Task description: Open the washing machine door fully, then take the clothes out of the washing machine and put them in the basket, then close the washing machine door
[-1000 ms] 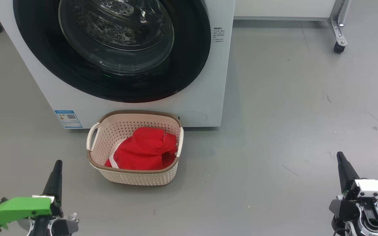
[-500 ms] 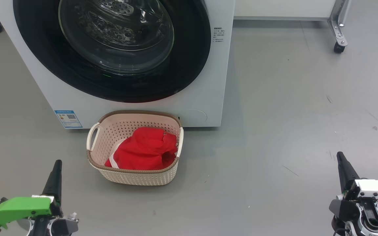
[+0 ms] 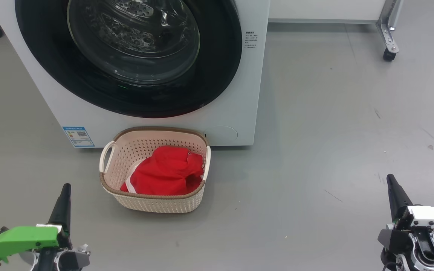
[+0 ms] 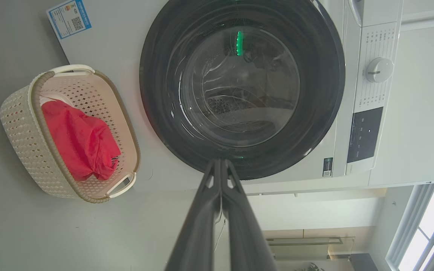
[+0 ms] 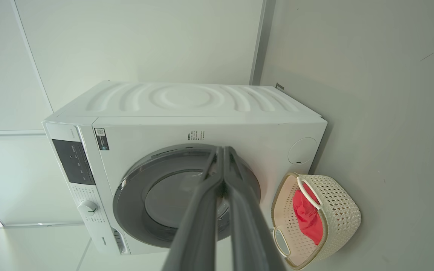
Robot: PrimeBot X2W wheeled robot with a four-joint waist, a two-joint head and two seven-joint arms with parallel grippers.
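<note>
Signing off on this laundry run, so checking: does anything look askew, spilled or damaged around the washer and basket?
Nothing stands out. The washing machine door sits closed and flush, the basket stands upright on the floor before the washing machine, and the clothes lie wholly inside it.

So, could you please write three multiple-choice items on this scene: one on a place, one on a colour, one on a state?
1. Where do the clothes lie?
A. on a chair
B. in the basket
C. on a shelf

2. What colour are the clothes?
A. blue
B. green
C. red

3. How is the door?
A. shut
B. half open
C. wide open

Answers:
1 B, the fabric lies inside the basket's walls.
2 C, the fabric is bright red.
3 A, the black rim sits flat against the front of the machine.
</note>
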